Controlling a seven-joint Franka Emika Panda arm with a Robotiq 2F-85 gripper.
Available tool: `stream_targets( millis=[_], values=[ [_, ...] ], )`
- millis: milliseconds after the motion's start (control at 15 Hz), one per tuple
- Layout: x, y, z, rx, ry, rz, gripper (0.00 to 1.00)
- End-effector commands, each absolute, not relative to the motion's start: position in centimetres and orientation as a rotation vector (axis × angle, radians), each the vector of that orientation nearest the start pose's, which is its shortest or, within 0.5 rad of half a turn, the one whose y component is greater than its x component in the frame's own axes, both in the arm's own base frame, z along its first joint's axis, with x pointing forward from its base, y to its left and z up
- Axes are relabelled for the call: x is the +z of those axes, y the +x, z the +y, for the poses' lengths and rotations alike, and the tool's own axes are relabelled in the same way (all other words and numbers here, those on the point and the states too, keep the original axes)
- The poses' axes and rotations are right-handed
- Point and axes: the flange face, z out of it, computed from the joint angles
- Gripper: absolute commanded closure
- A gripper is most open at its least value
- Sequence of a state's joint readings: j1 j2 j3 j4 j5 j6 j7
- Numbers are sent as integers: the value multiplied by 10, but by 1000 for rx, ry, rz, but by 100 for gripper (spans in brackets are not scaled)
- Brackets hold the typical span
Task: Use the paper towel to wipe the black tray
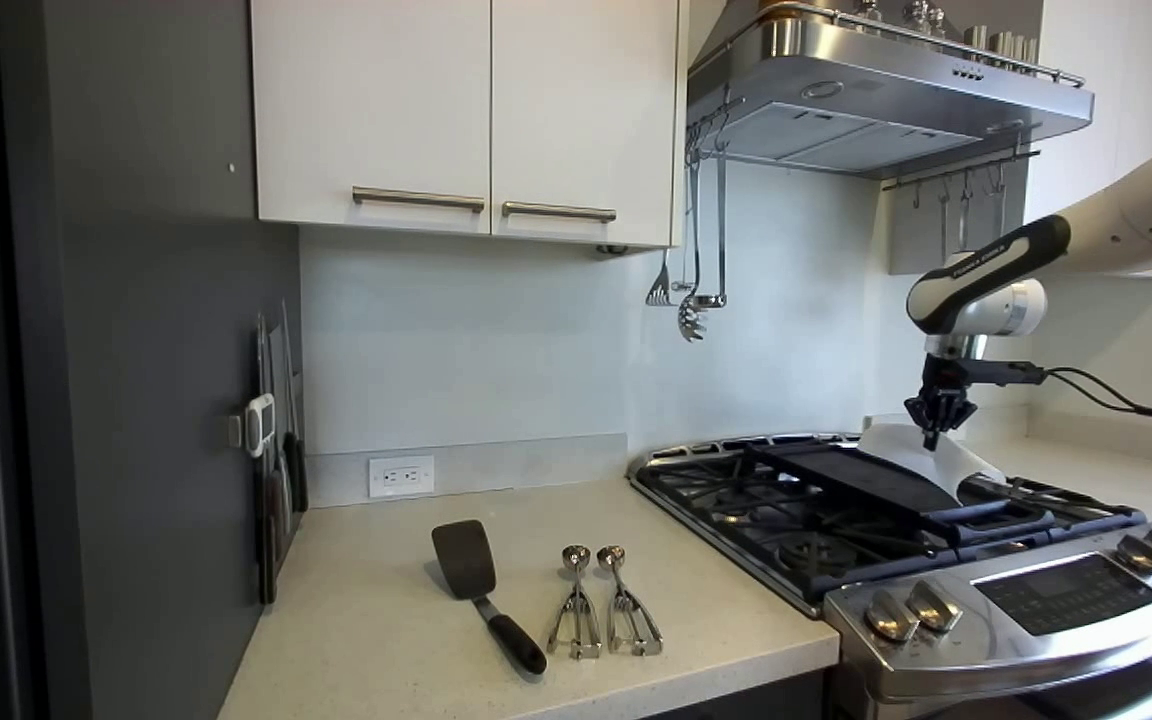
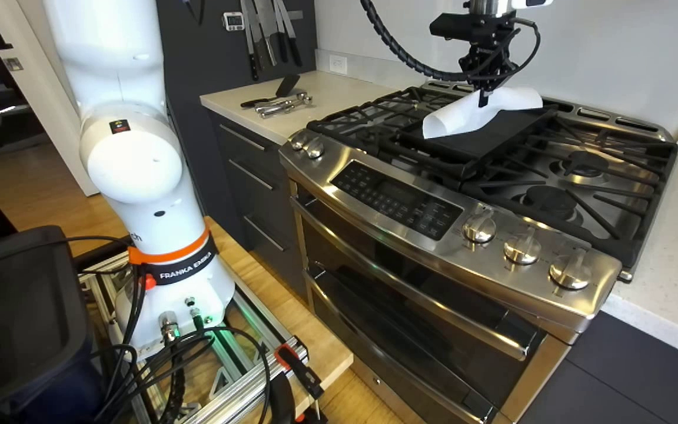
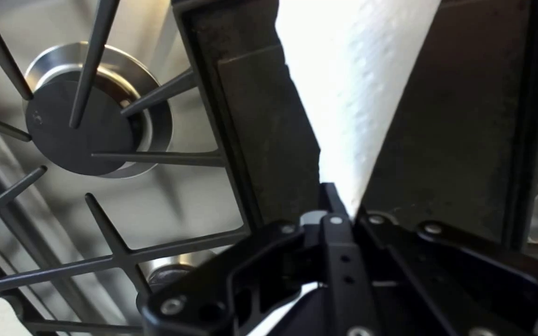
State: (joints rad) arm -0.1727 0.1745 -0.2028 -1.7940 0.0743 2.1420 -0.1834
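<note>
The paper towel is a white sheet, pinched at its middle and drooping to both sides. It also shows in an exterior view and in the wrist view. The black tray lies on the stove's middle, and it also shows in an exterior view and in the wrist view. My gripper is shut on the paper towel above the tray, pointing down; it also shows in both exterior views. The towel covers part of the tray. I cannot tell whether the towel touches it.
Barred black grates and burners flank the tray. Stove knobs line the front edge. A black spatula and two metal scoops lie on the counter. The range hood hangs above, with utensils on its rail.
</note>
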Motion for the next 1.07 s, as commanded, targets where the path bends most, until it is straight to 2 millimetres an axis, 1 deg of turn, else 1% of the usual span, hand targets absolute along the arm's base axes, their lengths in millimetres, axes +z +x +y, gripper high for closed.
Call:
stream_targets(
  millis=[0,200,400,800,1000],
  values=[
    [450,608,-231,-190,-3146,339,100],
    [433,622,-226,-138,-3128,311,100],
    [421,635,-212,-103,-3095,260,100],
    [407,654,-198,-72,-3087,230,100],
    [403,657,-196,-51,-3071,227,100]
  ],
)
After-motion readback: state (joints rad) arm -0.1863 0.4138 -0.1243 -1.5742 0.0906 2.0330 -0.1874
